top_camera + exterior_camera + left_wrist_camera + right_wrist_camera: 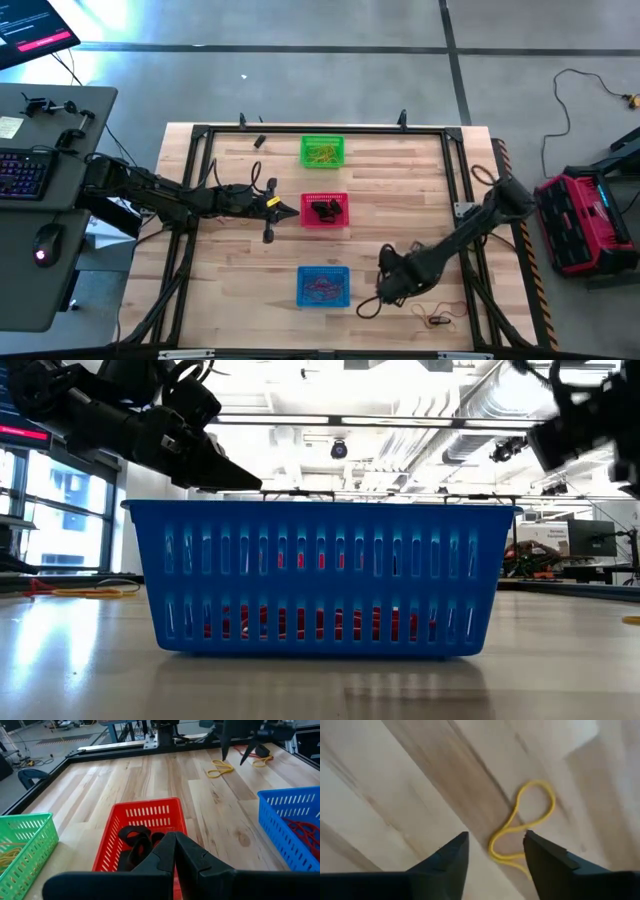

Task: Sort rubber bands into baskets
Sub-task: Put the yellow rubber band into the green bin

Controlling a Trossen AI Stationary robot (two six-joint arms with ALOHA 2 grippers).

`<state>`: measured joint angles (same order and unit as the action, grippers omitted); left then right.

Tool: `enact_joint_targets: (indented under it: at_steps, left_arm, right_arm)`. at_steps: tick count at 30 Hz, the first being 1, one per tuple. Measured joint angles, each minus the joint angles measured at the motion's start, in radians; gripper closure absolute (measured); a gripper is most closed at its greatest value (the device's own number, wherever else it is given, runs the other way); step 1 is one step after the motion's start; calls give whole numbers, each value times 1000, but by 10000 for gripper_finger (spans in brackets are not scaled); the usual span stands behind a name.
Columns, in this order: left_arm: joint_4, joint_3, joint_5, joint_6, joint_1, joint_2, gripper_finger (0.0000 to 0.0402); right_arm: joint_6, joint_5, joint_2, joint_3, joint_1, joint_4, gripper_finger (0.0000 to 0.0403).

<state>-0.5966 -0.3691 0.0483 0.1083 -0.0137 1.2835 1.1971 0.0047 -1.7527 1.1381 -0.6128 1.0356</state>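
Observation:
Three baskets stand in a row down the table's middle. The green one [322, 151] at the far end holds yellow bands [9, 856]. The red one [325, 210] holds black bands [136, 843]. The blue one [323, 286] at the near end holds red bands [301, 831]. My left gripper [288, 210] is shut and hangs just left of the red basket. My right gripper [495, 851] is open and points down, right of the blue basket. Its fingers stand above a twisted yellow rubber band [524, 822] that lies flat on the wood.
A red band and a dark band [435, 318] lie loose near the table's front right. A small black object [258, 141] lies at the far left. A black frame rail [320, 128] runs round the table. Bare wood lies between the baskets and the right rail.

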Motion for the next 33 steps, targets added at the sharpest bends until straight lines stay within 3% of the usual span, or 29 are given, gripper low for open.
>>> enact_joint_targets:
  at_steps: [3, 9, 19, 25, 33]
  left_arm:
    - [0, 0, 0, 0, 0, 0, 401]
    - [1, 0, 0, 0, 0, 0, 401]
    - [1, 0, 0, -2, 0, 0, 401]
    - [1, 0, 0, -6, 0, 0, 401]
    - [1, 0, 0, -11, 0, 0, 401]
  right_arm:
    - [19, -64, -29, -9, 7, -2, 195]
    - [21, -70, -35, -21, 13, 15, 176]
    - [37, -63, -34, -63, 13, -3, 224]
    - [35, -89, -29, -125, 13, -133, 235]
    - [34, -87, -32, -120, 13, -135, 254]
